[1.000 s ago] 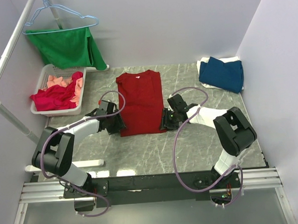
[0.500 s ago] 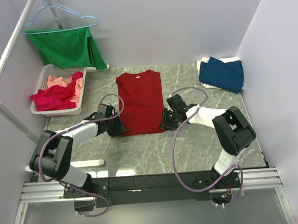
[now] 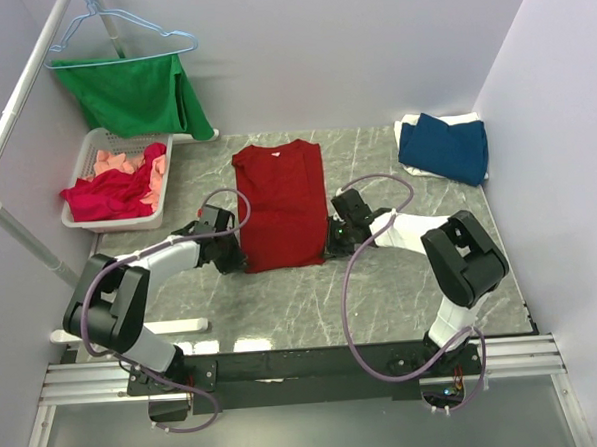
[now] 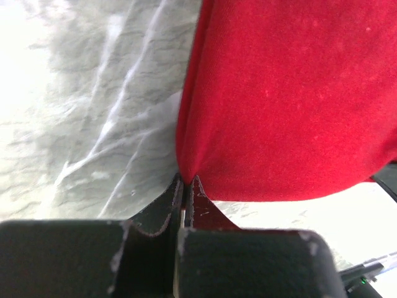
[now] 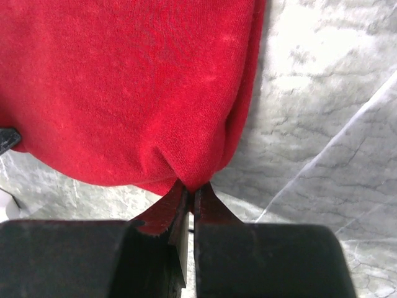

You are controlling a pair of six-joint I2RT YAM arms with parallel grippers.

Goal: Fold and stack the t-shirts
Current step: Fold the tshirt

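A deep-red t-shirt (image 3: 281, 204) lies flat, sleeves folded in, at the middle of the marble table (image 3: 283, 304). My left gripper (image 3: 238, 259) is shut on its near left hem corner; in the left wrist view the cloth (image 4: 285, 93) bunches into the closed jaws (image 4: 187, 180). My right gripper (image 3: 330, 244) is shut on the near right corner, and the red cloth (image 5: 124, 81) is pinched at its tips (image 5: 192, 186). A dark blue t-shirt (image 3: 445, 148) lies folded on a white one (image 3: 410, 128) at the back right.
A white basket (image 3: 85, 160) at the back left holds a crimson shirt (image 3: 112, 193) and a salmon-pink one (image 3: 115, 161). A green garment (image 3: 136, 92) on a light-blue hanger (image 3: 118, 28) hangs above it. A white pole (image 3: 13, 128) slants along the left wall.
Both grippers have gone from open to shut on the red t-shirt's two near corners. The arms have barely shifted.
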